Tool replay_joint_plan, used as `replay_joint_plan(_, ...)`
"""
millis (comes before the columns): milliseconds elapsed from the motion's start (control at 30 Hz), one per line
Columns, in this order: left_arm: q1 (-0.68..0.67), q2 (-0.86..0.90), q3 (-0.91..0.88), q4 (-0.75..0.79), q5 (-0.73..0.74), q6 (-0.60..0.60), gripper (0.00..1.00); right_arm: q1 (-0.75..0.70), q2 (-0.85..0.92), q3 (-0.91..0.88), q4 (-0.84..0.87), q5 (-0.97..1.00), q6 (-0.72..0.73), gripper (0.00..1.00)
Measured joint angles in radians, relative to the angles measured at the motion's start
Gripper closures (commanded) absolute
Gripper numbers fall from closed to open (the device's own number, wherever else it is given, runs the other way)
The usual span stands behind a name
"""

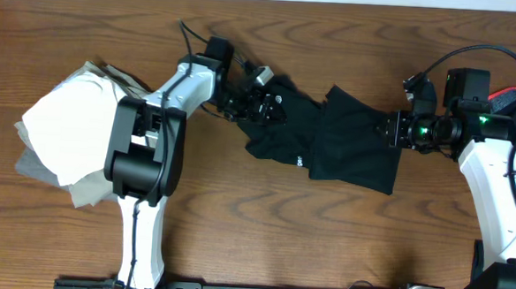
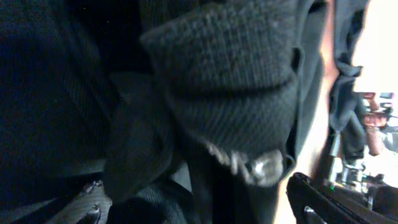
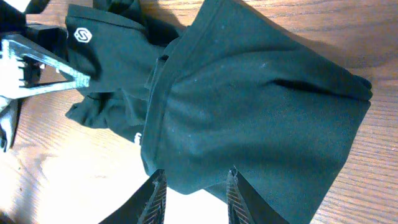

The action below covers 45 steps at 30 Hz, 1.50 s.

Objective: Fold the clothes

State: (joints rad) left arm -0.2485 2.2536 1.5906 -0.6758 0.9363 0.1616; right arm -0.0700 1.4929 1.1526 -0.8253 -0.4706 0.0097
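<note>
The black T-shirt (image 1: 338, 144) lies crumpled on the desk (image 1: 279, 243) between the two arms, probably so that each can take one end and spread it flat. The right end effector (image 3: 194, 198) stands narrow, well above the shirt. It does not pinch the cloth. The left end effector (image 1: 262, 105) stands wide, and bunched cloth pressed against it fills its camera's view. Behind it, folded white and grey clothes (image 1: 64, 134) are partly hidden by the left arm (image 1: 142, 156).
</note>
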Motion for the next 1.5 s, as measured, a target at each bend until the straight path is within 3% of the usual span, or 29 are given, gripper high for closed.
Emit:
replay_joint_plan(433, 0.070, -0.019, 0.001, 0.033, -0.011, -0.129, 0.01, 0.000, 0.000, 0.000, 0.000, 0.000, 0.000, 0.69)
replay_joint_plan(867, 0.113, -0.045, 0.001, 0.085, -0.181, -0.140, 0.02, 0.000, 0.000, 0.000, 0.001, 0.000, 0.000, 0.70)
replay_joint_plan(1233, 0.113, 0.002, 0.002, 0.097, -0.010, -0.143, 0.02, 0.000, 0.000, 0.000, 0.000, 0.000, 0.000, 0.71)
replay_joint_plan(1500, 0.106, 0.011, 0.002, 0.096, 0.032, -0.143, 0.02, 0.000, 0.000, 0.000, 0.000, 0.000, 0.000, 0.72)
